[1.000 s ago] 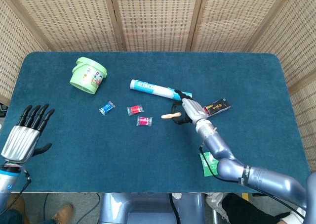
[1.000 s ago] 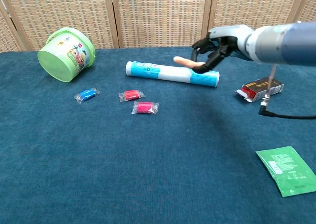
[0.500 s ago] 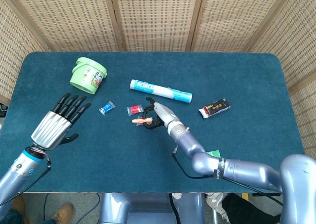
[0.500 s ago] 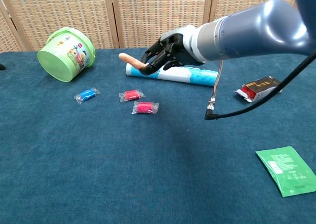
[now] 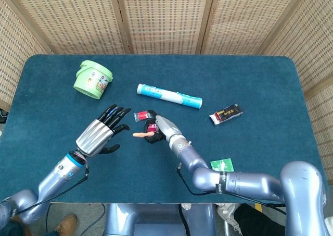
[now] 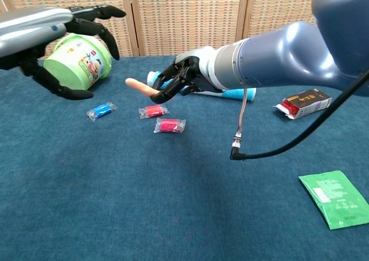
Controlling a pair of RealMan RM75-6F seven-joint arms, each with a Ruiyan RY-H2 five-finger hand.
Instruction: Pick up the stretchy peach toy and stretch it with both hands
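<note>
My right hand [image 5: 158,128] [image 6: 179,78] holds the stretchy peach toy [image 5: 139,134] [image 6: 138,88] above the table's middle. The toy is a thin peach-coloured strip that sticks out to the left of the fingers. My left hand [image 5: 102,130] [image 6: 55,39] hovers a short way left of the toy's free end, fingers spread and empty, palm turned toward it. A small gap separates the left hand from the toy.
On the blue tabletop [image 5: 260,85] lie a green bucket [image 5: 92,79], a blue wrapped candy [image 6: 101,110], two red wrapped candies [image 6: 153,110] [image 6: 169,125], a white and blue tube [image 5: 169,95], a dark snack bar [image 5: 225,113] and a green packet [image 6: 337,198].
My right hand carried the peach toy leftward from beside the tube to the table's middle. My left hand swung in from the far left, close to the toy's free end.
</note>
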